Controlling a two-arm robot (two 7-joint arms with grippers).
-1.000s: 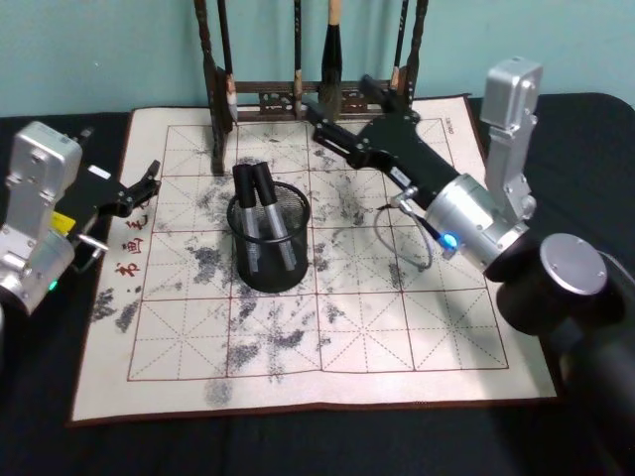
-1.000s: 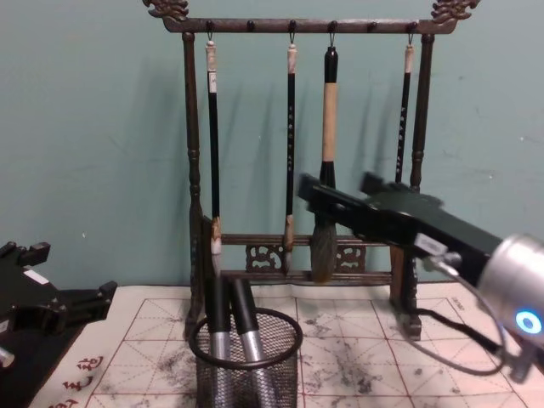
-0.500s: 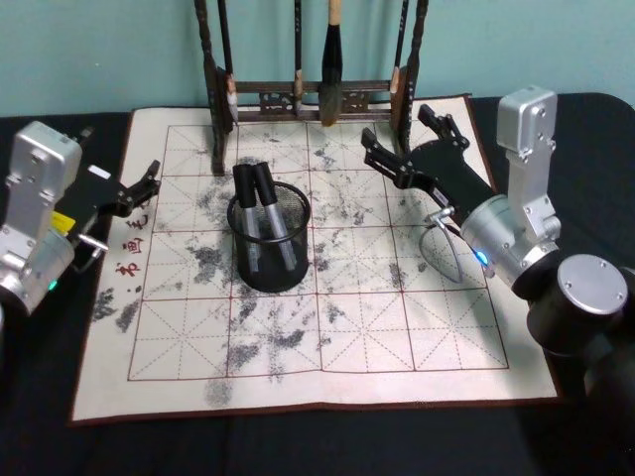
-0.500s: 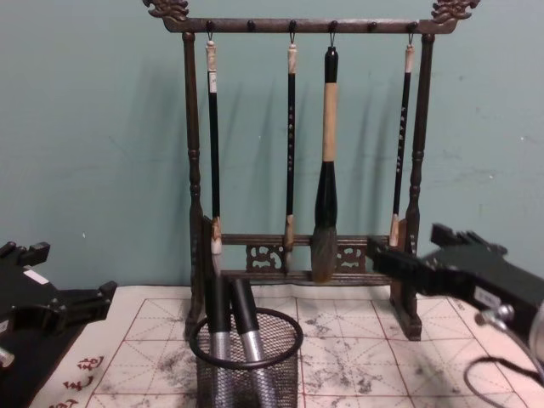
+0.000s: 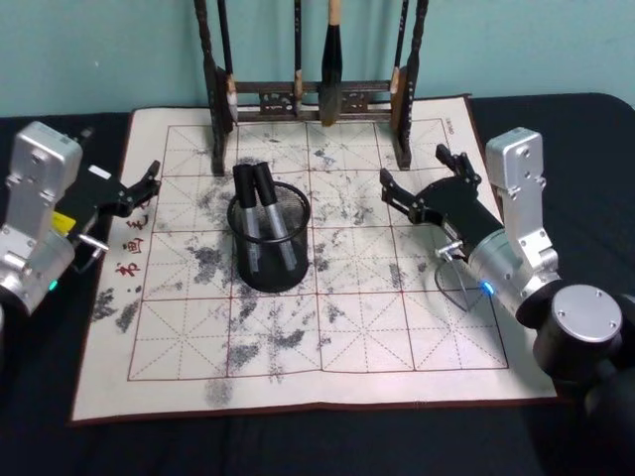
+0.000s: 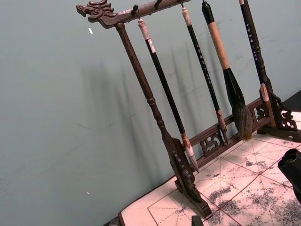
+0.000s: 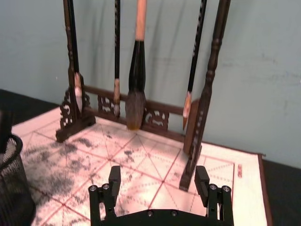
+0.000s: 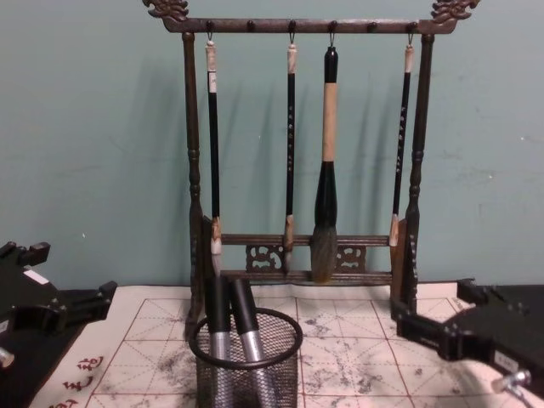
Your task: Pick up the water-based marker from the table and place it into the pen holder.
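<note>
We see two water-based markers (image 5: 260, 210) standing tilted inside the pen holder (image 5: 268, 238), their black caps leaning toward the mat's far-left corner. The holder sits on the white felt mat (image 5: 327, 367), left of its centre, on the dark table (image 5: 50, 436). Our right gripper (image 5: 425, 178) hovers over the mat's right part, near the right foot of the brush rack (image 5: 308, 89), with its fingers spread wide and nothing between them. Our left gripper (image 5: 149, 182) rests at the mat's left edge, its fingers open and nothing between them. The rack stands along the mat's far edge with four brushes (image 8: 325, 170) hanging from its top bar.
</note>
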